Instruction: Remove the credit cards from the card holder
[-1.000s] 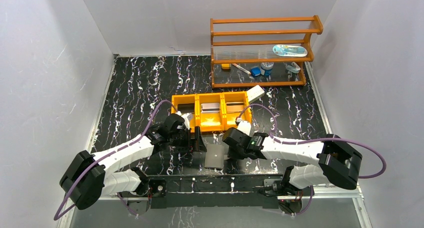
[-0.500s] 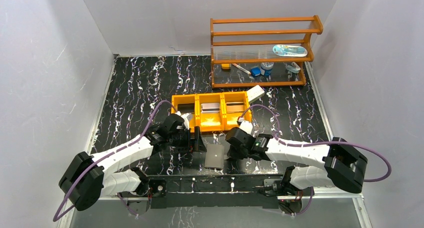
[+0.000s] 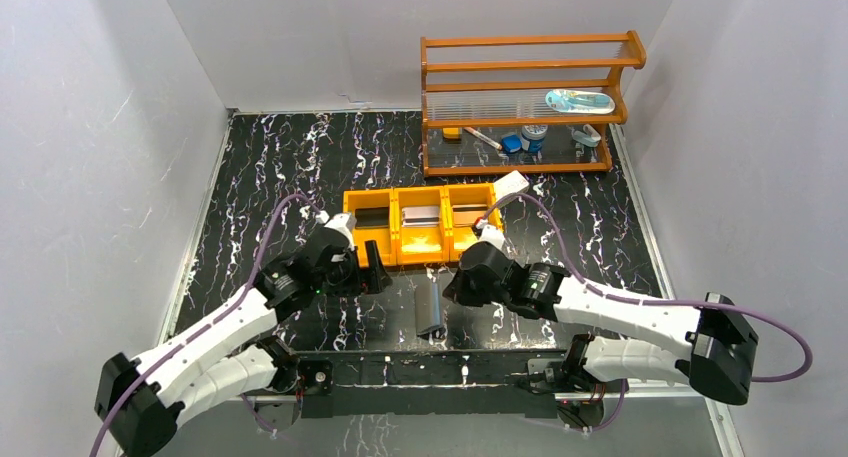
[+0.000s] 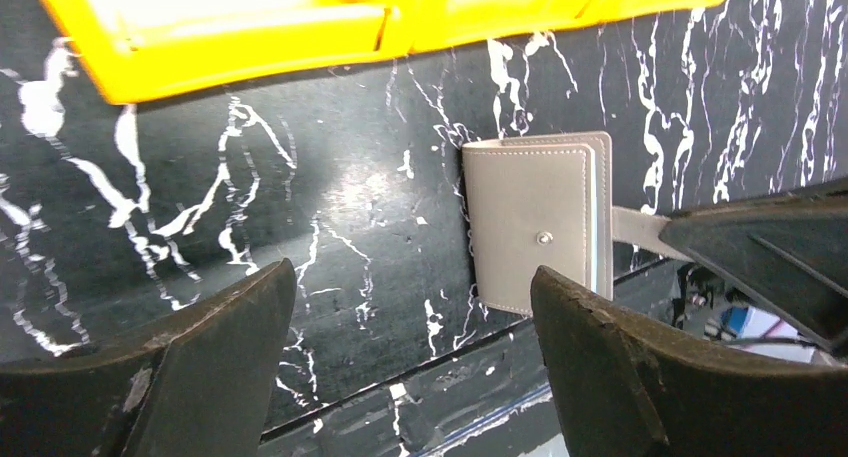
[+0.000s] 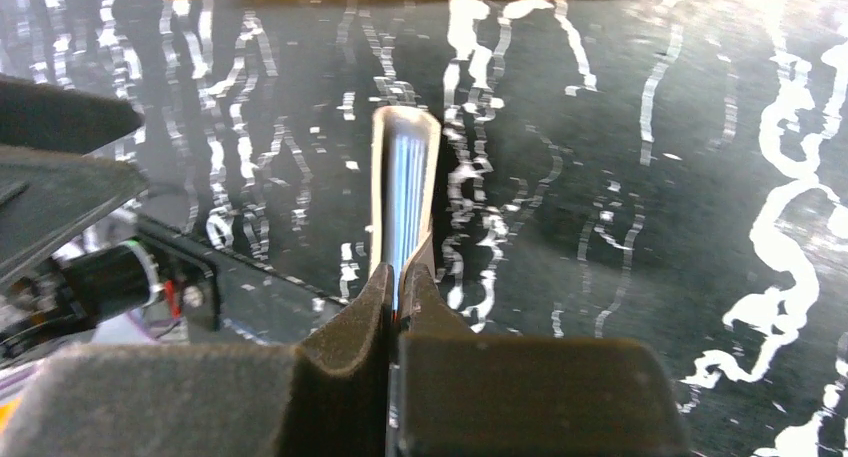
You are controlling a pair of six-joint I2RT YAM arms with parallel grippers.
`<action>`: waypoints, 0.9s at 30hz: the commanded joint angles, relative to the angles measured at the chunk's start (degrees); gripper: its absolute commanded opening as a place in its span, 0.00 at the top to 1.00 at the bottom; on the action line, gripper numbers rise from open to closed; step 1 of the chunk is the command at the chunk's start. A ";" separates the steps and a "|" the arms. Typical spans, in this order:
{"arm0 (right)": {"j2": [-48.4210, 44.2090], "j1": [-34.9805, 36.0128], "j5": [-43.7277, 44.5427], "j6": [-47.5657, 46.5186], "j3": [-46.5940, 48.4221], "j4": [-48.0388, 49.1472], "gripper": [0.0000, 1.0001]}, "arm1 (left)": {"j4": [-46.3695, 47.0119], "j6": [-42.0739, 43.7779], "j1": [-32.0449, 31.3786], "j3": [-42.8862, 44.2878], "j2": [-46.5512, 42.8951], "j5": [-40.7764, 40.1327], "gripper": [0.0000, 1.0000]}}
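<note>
Marble table (image 3: 280, 167): right gripper (image 5: 398, 287) is pinching wallet (image 3: 430, 305), tilting it up; spread left gripper (image 4: 410, 277) is backing off; cards (image 3: 421, 215) not yet taken out, task still under way.

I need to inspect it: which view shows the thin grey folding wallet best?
Left wrist: the thin grey folding wallet shows its broad outer face. Right wrist sees only its edge; top external shows it small.

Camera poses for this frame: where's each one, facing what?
Top external: above and behind the bases, looking down at the table; both arms show.
Left wrist: on the left gripper, looking down at the card holder; its open fingers frame it.
Right wrist: on the right gripper, shut on the card holder's edge.
Shared: all three show the card holder.
</note>
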 commanded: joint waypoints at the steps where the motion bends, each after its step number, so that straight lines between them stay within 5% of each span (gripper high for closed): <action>1: 0.84 -0.18 -5.67 -4.49 5.67 6.70 0.96 | -6.75 -1.98 -0.19 1.33 -5.21 -9.50 0.13; 14: 15.52 -0.63 -13.73 -4.34 13.29 11.49 0.95 | -11.54 -4.91 -0.15 1.37 -10.37 -12.14 0.11; 27: 3.97 -6.72 -13.64 -2.51 0.26 10.74 0.95 | -0.90 -1.38 -0.19 0.53 -6.61 -1.32 0.10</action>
